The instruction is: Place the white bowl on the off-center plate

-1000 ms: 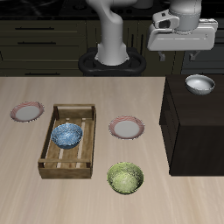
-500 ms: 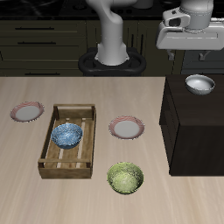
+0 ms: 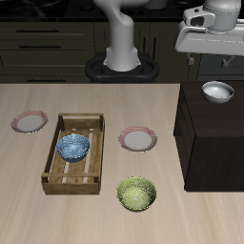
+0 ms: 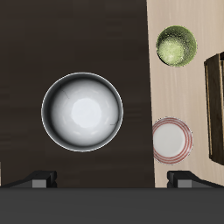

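- Three bowls are showing in the exterior view: the white bowl (image 3: 217, 91), a blue patterned bowl (image 3: 72, 147) and a yellow-green bowl (image 3: 136, 194).
- Two alike plates with pinkish-red rims are lying on the surface (image 3: 105, 214): the off-center plate (image 3: 30, 121) near the far side edge, and a second plate (image 3: 138, 140) between the wooden slatted tray (image 3: 50, 162) and the dark block (image 3: 214, 143).
- One tray is there, and the blue patterned bowl is sitting inside it, toward its back end.
- The yellow-green bowl is resting on the bare surface near the front edge, just in front of the second plate.
- The white bowl is sitting upright on top of the dark raised block, well apart from the off-center plate, with the tray and the second plate lying between them.
- The pincer (image 3: 211, 60) is hanging above the white bowl, clear of it and holding nothing; its fingers are standing apart, so it is open.
- The wrist view is looking straight down into the white bowl's pale shiny inside, with the two finger tips (image 4: 44, 178) spread wide on either side.
- That view is also catching the yellow-green bowl, the second plate and an edge of the tray, but not the off-center plate or the blue patterned bowl, which only the exterior view is showing.
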